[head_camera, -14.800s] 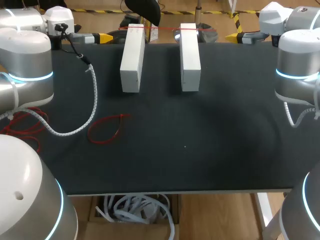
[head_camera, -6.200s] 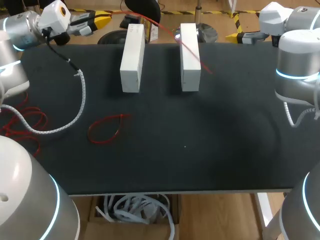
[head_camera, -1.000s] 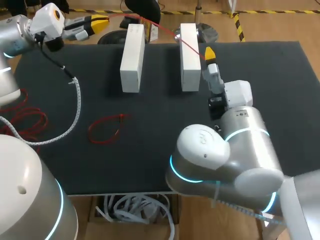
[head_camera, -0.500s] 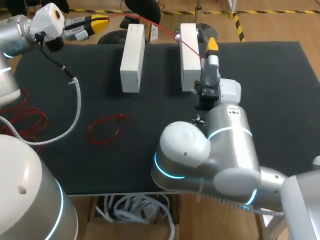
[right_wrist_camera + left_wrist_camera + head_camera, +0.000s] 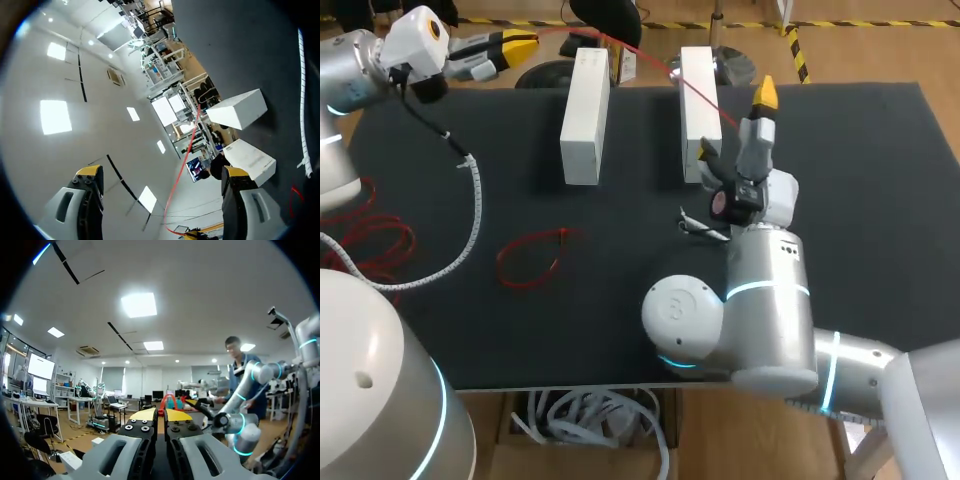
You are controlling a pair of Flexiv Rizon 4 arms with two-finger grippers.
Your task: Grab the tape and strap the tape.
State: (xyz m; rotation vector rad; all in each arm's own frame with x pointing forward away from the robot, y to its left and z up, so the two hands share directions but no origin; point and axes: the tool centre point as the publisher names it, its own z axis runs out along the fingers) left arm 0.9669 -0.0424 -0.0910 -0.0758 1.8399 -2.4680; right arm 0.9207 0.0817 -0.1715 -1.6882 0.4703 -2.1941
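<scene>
Red loop: flat on black table, nearer than right white block, off to its left.
Right gripper: just right of that block, fingers spread wide, gripping nothing. Red tape strand passes between them untouched.
Left white block: parallel, left of right white block.
Left gripper: far-left beyond right white block, past table's far edge, tips pinched on the strand's end. Strand crosses that block's far end.

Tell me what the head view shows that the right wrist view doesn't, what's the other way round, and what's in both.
Only the head view: the right arm with its silver body, and the red loop lying whole on the table. Only the right wrist view: the right gripper seen along its own fingers, open, with the red tape passing between them and touching neither. Both: the white blocks, the tape and the wrapped cable.
</scene>
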